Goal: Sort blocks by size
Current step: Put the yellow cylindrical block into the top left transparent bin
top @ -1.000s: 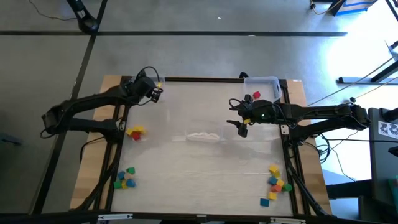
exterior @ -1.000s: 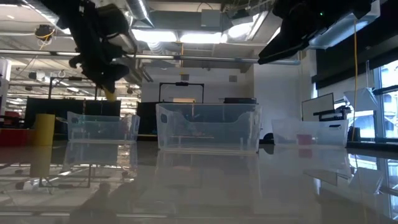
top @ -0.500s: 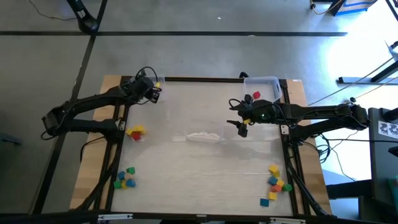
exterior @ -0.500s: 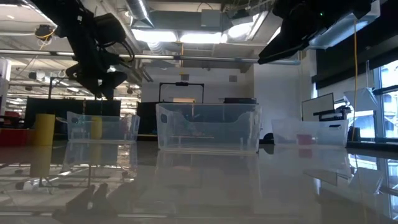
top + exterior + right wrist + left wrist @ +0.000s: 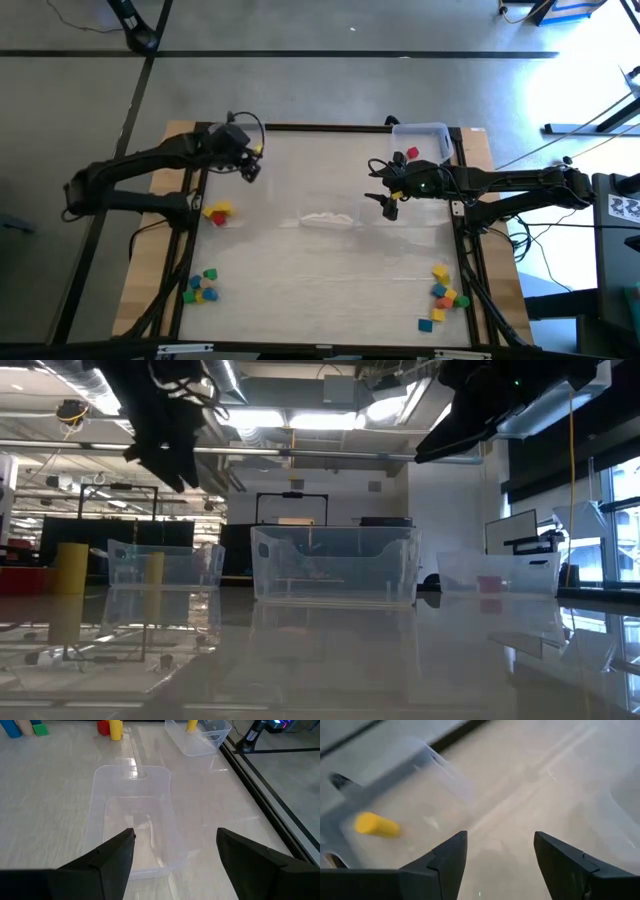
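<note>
Left hand (image 5: 165, 455): low view cuts it at the top edge, only a dark blurred mass; fingers not separable there.

Right hand (image 5: 440, 445): low view, a dark silhouette, mostly cut by the top edge.

Left wrist view: motion-blurred. Yellow block (image 5: 376, 825) smeared into an elongated shape, true form unclear. Clear bin (image 5: 420, 785) walls barely traceable.

High view: back-right clear bin plainly visible against the tabletop (image 5: 330, 270); middle bin (image 5: 328, 218) reads only as a faint glint. Block clusters at bottom left (image 5: 200, 287) and bottom right (image 5: 442, 296) too small to compare sizes.

Right wrist view: far blocks (image 5: 25, 727) cut by the frame edge.
</note>
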Motion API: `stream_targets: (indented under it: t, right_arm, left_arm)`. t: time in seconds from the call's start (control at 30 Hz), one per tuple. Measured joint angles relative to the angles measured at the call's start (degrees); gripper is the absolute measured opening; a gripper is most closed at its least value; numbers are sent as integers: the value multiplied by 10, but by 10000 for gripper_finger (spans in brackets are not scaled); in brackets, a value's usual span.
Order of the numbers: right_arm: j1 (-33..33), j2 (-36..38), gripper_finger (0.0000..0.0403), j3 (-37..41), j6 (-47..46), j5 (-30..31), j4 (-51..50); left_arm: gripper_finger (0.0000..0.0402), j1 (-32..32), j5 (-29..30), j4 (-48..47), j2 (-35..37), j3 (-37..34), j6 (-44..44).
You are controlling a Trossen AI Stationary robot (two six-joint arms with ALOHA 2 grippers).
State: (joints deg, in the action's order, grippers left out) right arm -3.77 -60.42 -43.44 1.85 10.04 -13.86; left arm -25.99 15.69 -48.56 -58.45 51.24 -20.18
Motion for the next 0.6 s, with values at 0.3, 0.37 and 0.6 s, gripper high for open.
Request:
stream_targets:
  t: [0.3,0.37,0.6]
  right_arm:
    - [0,0,280,0,0,0,0]
    - [0,0,280,0,0,0,0]
    - [0,0,280,0,0,0,-1]
  left_arm:
    - [215,88,-32,-124,0,1,-89]
    - [215,103,-32,-136,0,1,-103]
    - [215,139,-32,-140,-2,-29,-154]
